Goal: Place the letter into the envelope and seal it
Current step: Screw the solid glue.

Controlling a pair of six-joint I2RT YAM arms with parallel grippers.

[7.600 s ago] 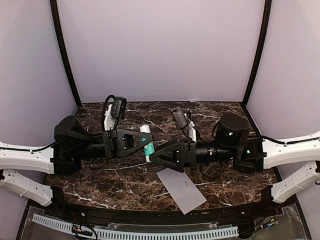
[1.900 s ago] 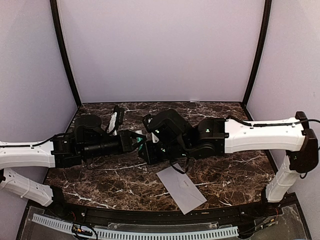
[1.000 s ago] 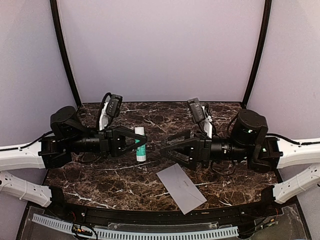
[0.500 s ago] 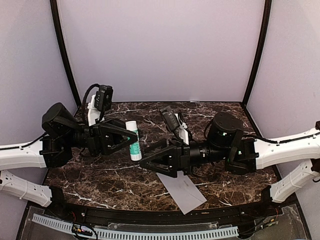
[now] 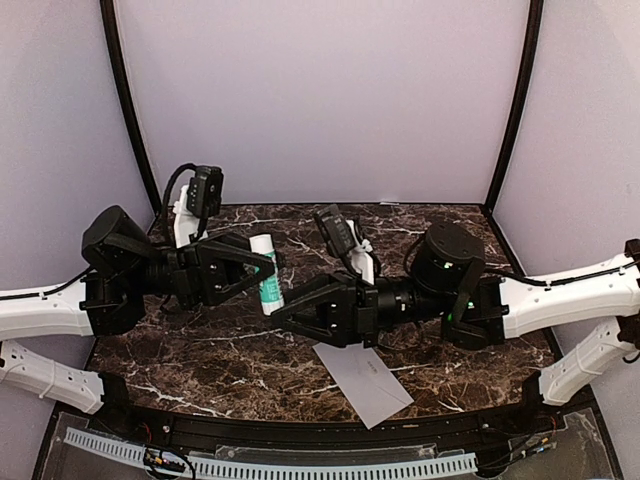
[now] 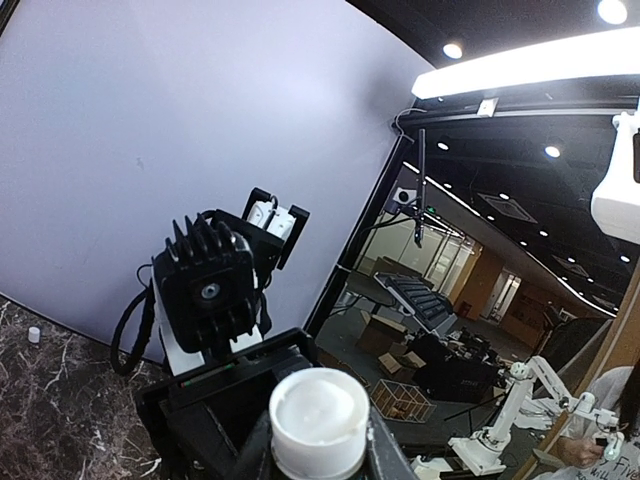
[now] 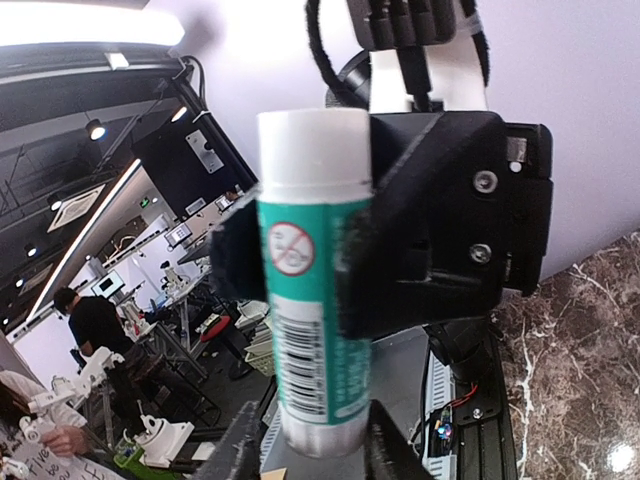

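Observation:
My left gripper is shut on a white and teal glue stick, holding it upright above the table's left middle. In the left wrist view its white cap fills the space between my left gripper's fingers. My right gripper reaches in from the right at the stick's lower end. In the right wrist view the glue stick stands between my right gripper's fingers; a thin gap shows on the left side, so it is open. The grey envelope lies flat near the front edge. The letter is out of view.
The dark marble table is walled by lilac panels at the back and sides. A black rail with a white cable strip runs along the near edge. Both white arms come in low from the two sides.
The right gripper has moved left to the glue stick's lower end and its jaws have narrowed round it. The left gripper has lifted the stick slightly up and left.

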